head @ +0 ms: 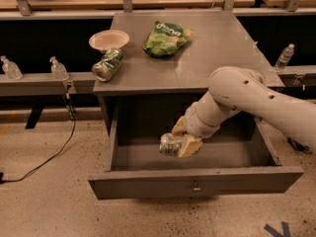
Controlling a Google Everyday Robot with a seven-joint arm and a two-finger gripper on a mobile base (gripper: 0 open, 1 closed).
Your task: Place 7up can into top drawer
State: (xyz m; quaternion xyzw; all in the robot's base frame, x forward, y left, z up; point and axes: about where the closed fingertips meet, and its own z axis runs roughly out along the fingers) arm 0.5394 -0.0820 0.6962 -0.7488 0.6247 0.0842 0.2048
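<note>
Fingers [190, 145] of the gripper [179, 141] are closed partway around the 7up can [169, 145], one tan pad below and to the right of it, the other above it. The can lies on its side in that grip, its shiny round end facing the lower left of the frame. It sits at the centre of the picture, inside the open drawer [148, 182] and above the middle of the drawer's floor. Whether it touches the floor cannot be told.

The drawer is pulled out toward the bottom of the frame, its flat front panel carrying a small round knob [196, 186]. The white arm [247, 95] reaches in from the right edge, crossing over the drawer's right side wall and hiding the right rear part of the inside.

Above, on the grey table [222, 48], a darker green can [107, 64] lies on its side at the left edge, touching a paper bowl [109, 39] behind it. A green snack bag [165, 37] lies just to the right of the bowl.

Two small bottles [58, 69] stand on a ledge at the left, and another bottle [285, 57] stands at the right. A black cable [47, 157] trails across the floor at the lower left.
</note>
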